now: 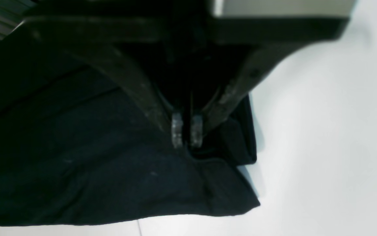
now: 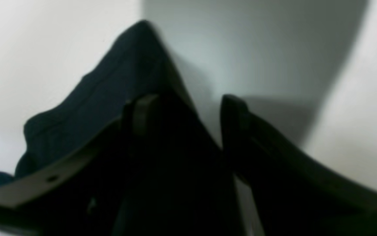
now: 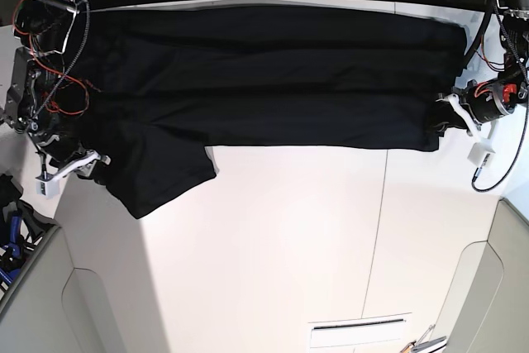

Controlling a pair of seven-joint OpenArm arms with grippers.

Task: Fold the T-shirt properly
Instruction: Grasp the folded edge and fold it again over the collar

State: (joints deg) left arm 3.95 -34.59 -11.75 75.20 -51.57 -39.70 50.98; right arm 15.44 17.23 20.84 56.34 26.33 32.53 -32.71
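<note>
The black T-shirt (image 3: 273, 80) lies spread wide across the far part of the white table, one sleeve (image 3: 165, 175) hanging toward the front left. My left gripper (image 1: 186, 136) is shut, its pale fingertips pinching the T-shirt (image 1: 76, 157) near a folded corner; in the base view it sits at the shirt's right edge (image 3: 442, 117). My right gripper (image 2: 188, 111) has its fingers apart, and a raised peak of the T-shirt (image 2: 116, 82) rises against its left finger (image 2: 142, 111). In the base view it is at the sleeve's left side (image 3: 92, 163).
The white table (image 3: 289, 237) stretches toward the front, with a seam line and a slot near its front edge. Cables and arm bases stand at the far left (image 3: 41, 55) and far right (image 3: 504, 39) corners. Grey panels flank the table's front sides.
</note>
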